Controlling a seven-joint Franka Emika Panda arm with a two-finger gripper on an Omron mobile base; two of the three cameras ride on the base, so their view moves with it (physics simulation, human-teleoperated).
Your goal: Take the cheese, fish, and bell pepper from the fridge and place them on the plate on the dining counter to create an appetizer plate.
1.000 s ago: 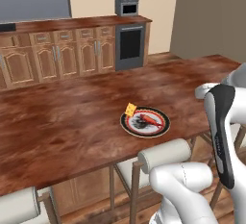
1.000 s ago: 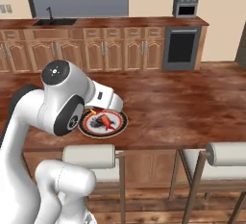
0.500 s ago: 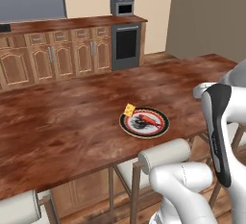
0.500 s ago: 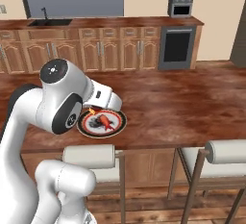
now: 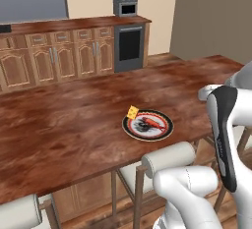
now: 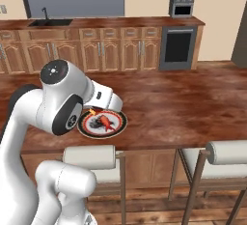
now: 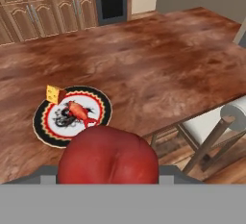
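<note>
Pepper last to go.
Cheese [image 7: 55,93] and fish [image 7: 80,113] sit on the plate [image 7: 45,133]; pincer [image 7: 108,170] clamps the pepper [image 7: 108,155].

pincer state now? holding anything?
Pincer: closed on the bell pepper, held short of the plate.

The long, glossy reddish-brown tabletop [image 5: 74,125] carries a round plate [image 5: 147,126] with a dark rim and a red-and-white patterned middle, set near the edge closest to the stools [image 6: 90,157]. On the plate lies a slim red-orange fish [image 7: 79,112] across the centre, and a small yellow cheese [image 7: 55,93] wedge sits at the plate's rim on its far side.
</note>
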